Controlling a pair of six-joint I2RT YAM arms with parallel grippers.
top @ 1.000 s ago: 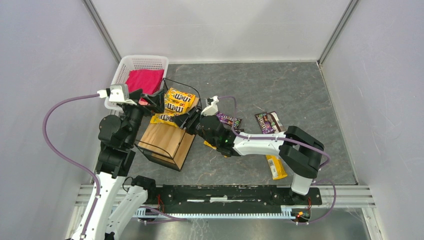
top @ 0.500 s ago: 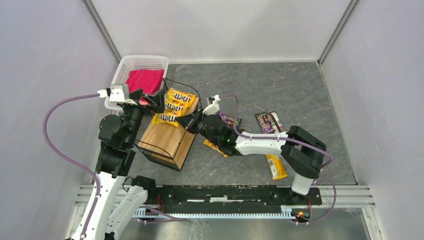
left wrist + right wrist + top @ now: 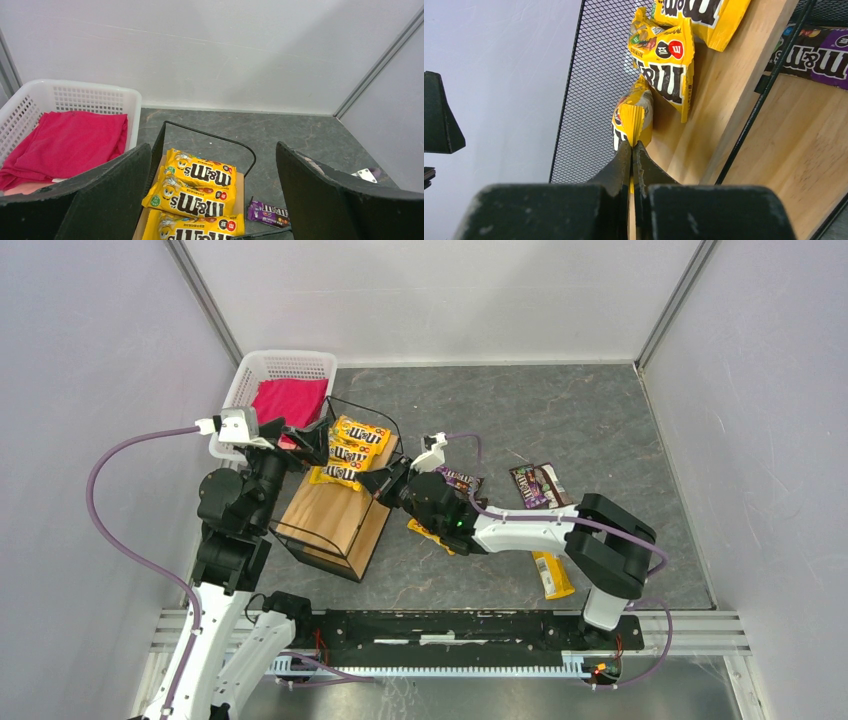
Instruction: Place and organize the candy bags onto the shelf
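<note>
Three yellow candy bags top the shelf from above, and the basket holds a pink cloth. Your left wrist view shows the left claw spread and empty. In your right wrist view, the right claw pinches one yellow bag on that shelf.

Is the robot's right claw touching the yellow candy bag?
Touching. The right wrist view shows the right gripper shut on the crimped end of a yellow M&M's bag, with no gap between them.
</note>
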